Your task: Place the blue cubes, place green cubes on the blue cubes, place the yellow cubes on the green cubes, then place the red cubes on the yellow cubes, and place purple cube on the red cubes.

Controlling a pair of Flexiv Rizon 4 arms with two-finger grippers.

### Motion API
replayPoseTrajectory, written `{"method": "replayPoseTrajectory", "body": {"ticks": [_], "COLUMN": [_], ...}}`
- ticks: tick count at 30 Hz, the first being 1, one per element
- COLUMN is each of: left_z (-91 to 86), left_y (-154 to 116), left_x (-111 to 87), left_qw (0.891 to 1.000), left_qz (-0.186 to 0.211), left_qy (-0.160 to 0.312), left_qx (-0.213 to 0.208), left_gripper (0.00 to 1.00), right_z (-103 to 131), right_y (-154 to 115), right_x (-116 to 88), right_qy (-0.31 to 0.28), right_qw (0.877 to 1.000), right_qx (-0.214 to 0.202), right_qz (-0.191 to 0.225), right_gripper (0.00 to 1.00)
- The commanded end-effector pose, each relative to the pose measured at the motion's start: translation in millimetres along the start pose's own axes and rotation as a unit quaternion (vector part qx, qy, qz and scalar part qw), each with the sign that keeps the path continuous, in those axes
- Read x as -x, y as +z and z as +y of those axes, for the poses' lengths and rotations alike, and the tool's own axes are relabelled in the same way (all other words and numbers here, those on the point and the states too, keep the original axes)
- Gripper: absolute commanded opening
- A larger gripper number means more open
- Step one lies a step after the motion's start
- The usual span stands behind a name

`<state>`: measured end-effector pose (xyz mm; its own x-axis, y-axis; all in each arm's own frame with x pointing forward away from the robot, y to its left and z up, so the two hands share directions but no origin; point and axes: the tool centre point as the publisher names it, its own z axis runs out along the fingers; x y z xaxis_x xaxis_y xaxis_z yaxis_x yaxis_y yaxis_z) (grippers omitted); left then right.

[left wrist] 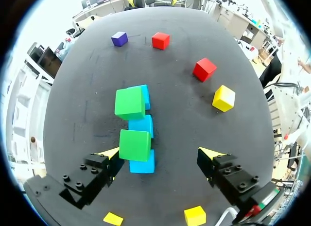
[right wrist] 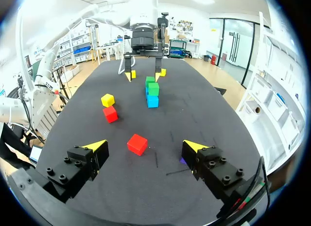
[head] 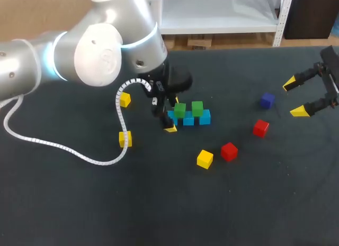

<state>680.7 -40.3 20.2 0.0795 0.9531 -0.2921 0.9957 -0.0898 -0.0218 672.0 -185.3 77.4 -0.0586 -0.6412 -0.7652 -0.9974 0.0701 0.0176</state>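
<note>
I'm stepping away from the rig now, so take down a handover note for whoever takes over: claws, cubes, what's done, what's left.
Left claw: open, at one end of the row of three blue cubes.
Right claw: open, empty, near the purple cube.
Done: two green cubes sit on the blue row.
Left: three yellow cubes, two red cubes and the purple one, all loose on the table.

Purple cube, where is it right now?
In the head view the purple cube sits on the right side of the table, just beyond a red cube and left of the open right gripper.
</note>
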Motion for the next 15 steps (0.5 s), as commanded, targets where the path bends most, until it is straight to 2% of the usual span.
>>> {"method": "replayPoseTrajectory", "body": {"ticks": [1, 15], "left_z": [-2.2, 4.1], "left_y": [0, -10], "left_x": [-0.4, -16.1], "left_qw": [1.0, 0.999], "left_qz": [0.0, 0.004], "left_qy": [0.0, -0.029], "left_qx": [0.003, 0.014], "left_gripper": [1.0, 1.0], "right_z": [-1, -1], "right_y": [1, 1], "right_x": [0, 0], "right_qy": [-0.001, -0.001], "right_qw": [1.0, 1.0], "right_qx": [0.0, 0.0], "right_qz": [-0.001, -0.001], "right_gripper": [1.0, 1.0]}}
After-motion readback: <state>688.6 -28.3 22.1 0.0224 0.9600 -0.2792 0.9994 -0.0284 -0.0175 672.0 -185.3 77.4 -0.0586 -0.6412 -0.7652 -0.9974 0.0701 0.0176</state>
